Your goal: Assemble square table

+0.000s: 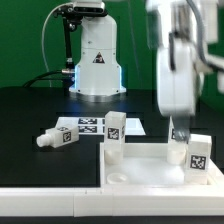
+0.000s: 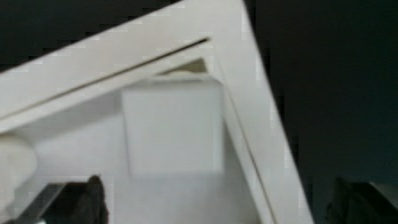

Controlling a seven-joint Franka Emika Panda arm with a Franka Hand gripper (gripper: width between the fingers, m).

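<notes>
Hanging just above a short white tagged leg (image 1: pixel 197 152) standing on the white square plastic tabletop (image 1: pixel 150 170) on the black table, the gripper (image 1: pixel 179 132) — fingers apart — could knock it over.

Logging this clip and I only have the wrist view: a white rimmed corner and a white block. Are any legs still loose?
Observer: Yes. A leg on its side lies on the black table, off the tabletop, toward the exterior view's left.
Operator: Anything upright on the tabletop?
Observer: A left upright leg stands at its far corner on the exterior view's left.
Operator: Where is the pincer?
Observer: The pincer hangs low over the tabletop's near right corner, just beside a right upright leg.
</notes>
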